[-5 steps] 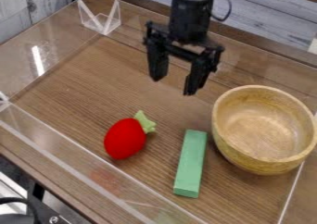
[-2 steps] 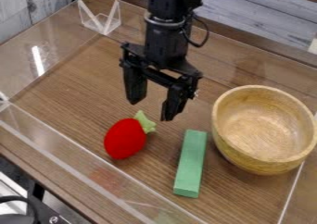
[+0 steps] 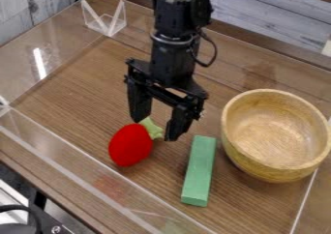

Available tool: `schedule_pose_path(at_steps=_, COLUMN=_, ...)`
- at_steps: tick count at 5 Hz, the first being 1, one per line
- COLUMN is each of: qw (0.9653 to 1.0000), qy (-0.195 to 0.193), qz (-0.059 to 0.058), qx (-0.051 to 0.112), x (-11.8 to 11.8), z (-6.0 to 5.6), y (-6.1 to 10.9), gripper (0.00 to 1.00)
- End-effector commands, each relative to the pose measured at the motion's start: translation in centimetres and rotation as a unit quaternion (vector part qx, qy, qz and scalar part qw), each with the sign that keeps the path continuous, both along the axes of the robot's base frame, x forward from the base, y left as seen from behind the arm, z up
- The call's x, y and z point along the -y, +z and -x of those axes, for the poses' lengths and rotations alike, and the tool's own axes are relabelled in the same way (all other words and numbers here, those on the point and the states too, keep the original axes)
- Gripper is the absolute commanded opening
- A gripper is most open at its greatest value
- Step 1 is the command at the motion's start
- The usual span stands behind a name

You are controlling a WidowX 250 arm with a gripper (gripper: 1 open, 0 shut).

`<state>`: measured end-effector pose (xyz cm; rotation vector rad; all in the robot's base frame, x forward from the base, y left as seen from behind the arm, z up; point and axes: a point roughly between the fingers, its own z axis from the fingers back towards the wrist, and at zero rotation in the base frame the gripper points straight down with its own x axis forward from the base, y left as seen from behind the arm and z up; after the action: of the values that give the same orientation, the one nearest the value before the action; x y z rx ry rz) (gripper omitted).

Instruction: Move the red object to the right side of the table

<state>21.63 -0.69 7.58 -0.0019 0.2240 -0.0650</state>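
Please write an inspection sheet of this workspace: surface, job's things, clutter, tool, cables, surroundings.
Surface: brown wood-grain table, bordered by low clear walls.
Job's things: red object lies at front left of centre, leafy top toward the tool, not yet on the right side.
Clutter: green block lying flat; empty wooden bowl at right.
Tool: tool open, pointing down just above the red object's leafy end, holding nothing.
Cables: black cable beside the arm.
Surroundings: pale plank wall behind.
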Motion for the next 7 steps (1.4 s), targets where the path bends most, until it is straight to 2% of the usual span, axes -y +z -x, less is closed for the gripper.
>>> schedule_pose_path(at_steps=1, qw=0.9997, qy=0.003, qz=-0.001, qx=0.024, x=0.5, z=0.3, y=1.1, gripper=1.0)
schedule_pose_path(at_steps=2, qw=0.9995, qy=0.02, qz=-0.003, qx=0.023, x=-0.4, z=0.5, y=0.5, gripper=1.0)
schedule_pose_path(at_steps=4, qw=0.9981, qy=0.047, qz=-0.007, qx=0.04, x=-3.1, z=0.9, y=-0.5, gripper=1.0)
schedule_pose_path(at_steps=5, qw=0.9979, qy=0.041, qz=-0.005, qx=0.05, x=-4.9, z=1.5, y=-0.2, gripper=1.0)
schedule_pose_path(at_steps=6, qw=0.9982, qy=0.023, qz=0.0, qx=0.056, x=-5.7, z=1.8, y=-0.3, gripper=1.0)
schedule_pose_path(at_steps=7, qw=0.9983, qy=0.014, qz=-0.001, qx=0.057, x=-6.9, z=2.0, y=-0.3, gripper=1.0)
